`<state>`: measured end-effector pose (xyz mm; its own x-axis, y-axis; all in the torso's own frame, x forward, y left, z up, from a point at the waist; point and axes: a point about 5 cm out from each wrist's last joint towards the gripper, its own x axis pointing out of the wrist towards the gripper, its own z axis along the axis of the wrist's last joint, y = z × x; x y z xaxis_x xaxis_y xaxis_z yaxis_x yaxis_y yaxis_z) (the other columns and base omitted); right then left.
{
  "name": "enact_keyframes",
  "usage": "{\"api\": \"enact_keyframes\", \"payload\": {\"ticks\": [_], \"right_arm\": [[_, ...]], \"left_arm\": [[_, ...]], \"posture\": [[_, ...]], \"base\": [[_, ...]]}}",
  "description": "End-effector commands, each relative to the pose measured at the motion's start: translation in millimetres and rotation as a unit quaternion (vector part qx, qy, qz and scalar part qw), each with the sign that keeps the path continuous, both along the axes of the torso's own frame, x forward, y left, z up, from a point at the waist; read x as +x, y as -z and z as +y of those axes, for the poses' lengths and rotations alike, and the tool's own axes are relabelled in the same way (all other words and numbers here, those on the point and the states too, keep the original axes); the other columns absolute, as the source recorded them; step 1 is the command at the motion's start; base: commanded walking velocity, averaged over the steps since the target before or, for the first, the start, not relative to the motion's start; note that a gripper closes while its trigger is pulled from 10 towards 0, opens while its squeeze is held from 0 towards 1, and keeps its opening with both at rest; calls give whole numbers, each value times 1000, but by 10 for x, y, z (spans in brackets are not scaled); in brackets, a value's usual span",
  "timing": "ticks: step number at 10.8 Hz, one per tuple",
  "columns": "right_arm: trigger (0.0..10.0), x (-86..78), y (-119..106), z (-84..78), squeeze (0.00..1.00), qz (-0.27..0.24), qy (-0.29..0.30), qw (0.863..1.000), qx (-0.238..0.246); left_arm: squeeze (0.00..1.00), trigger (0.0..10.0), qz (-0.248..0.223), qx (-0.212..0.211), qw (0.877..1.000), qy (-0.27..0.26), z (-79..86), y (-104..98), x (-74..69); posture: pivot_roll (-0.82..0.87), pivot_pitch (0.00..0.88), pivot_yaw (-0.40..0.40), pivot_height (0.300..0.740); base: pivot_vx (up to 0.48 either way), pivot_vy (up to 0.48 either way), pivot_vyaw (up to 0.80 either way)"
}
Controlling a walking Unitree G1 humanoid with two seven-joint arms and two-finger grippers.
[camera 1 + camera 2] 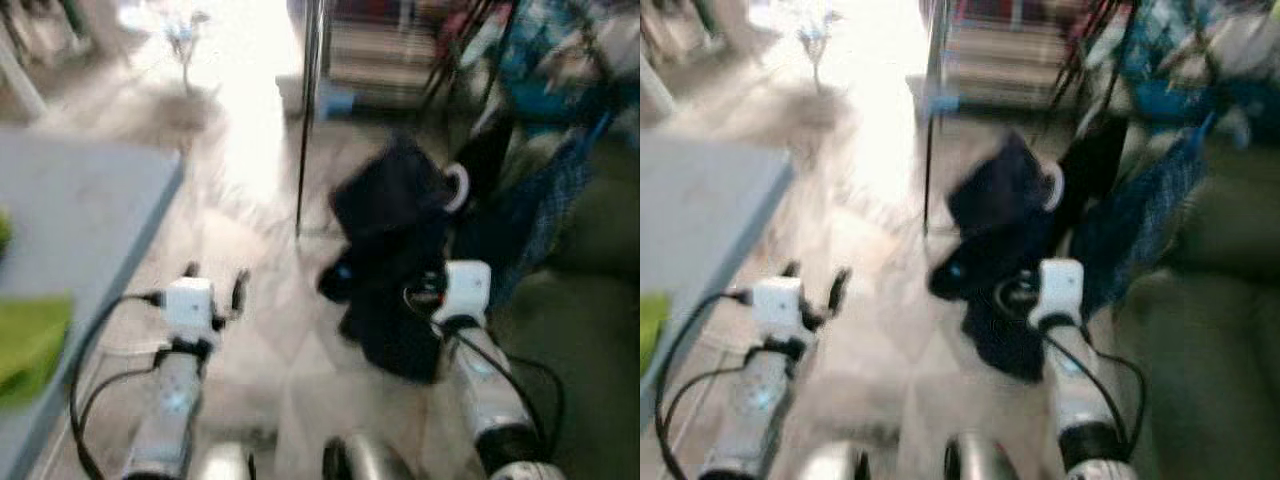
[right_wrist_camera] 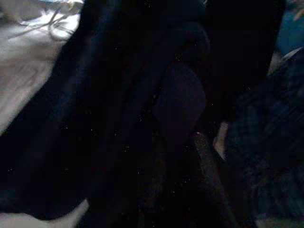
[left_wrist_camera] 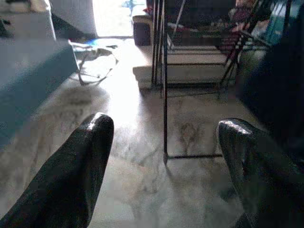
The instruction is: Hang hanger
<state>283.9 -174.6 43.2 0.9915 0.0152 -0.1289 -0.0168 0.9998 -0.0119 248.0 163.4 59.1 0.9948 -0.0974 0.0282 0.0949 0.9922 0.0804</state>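
The head views are blurred. A dark garment (image 1: pixel 395 255) on a hanger with a white hook (image 1: pixel 458 188) is held up in front of my right gripper (image 1: pixel 440 290). The cloth hides the fingertips, and the right wrist view is dark cloth (image 2: pixel 142 118) with one finger (image 2: pixel 209 175) faintly visible. My left gripper (image 1: pixel 215 282) is held out low over the pale floor, open and holding nothing; its two fingers (image 3: pixel 90 156) stand wide apart. A thin metal rack pole (image 1: pixel 310 110) rises just beyond the garment.
A grey-blue surface (image 1: pixel 70 210) with something green (image 1: pixel 30 340) on it runs along the left. Hanging blue and dark clothes (image 1: pixel 555 190) and a dark green sofa (image 1: pixel 590 330) crowd the right. A low step (image 3: pixel 190 71) lies beyond the rack legs.
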Motion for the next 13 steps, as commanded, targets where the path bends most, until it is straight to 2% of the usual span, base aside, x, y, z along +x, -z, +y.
{"api": "enact_keyframes", "payload": {"ticks": [1, 3, 5, 6, 8, 13], "right_arm": [[10000, 74, -108, 62, 0, -26, -2, 1000, 9], [10000, 79, -106, 57, 0, -26, 1, 1000, 10], [10000, 33, 25, 4, 0, 18, 24, 1000, 9], [10000, 15, 53, -2, 0, 25, 29, 999, 13], [10000, -9, 124, 91, 0, 48, 7, 998, 30], [10000, 200, -273, 132, 0, -60, -7, 998, -10]], "left_arm": [[0, 10000, 4, 9, 1000, -8, 87, 8, -28], [0, 10000, 14, 4, 1000, -12, 80, 30, -25], [0, 10000, 10, 11, 1000, -5, 66, 26, -22], [0, 10000, 10, 10, 1000, -4, 61, 27, -24], [0, 10000, 10, 12, 1000, 1, 37, 34, -29], [0, 10000, 9, 14, 1000, 8, 3, 30, -37]], "posture": [[66, 126, -90, 740], [65, 126, -90, 740], [66, 127, -89, 740], [66, 127, -89, 740], [66, 127, -89, 740], [75, 132, -95, 740]], "base": [[398, 266, 0], [308, 367, 0], [276, 394, 0], [277, 390, 0], [0, 0, 0], [0, 0, 0]]}}
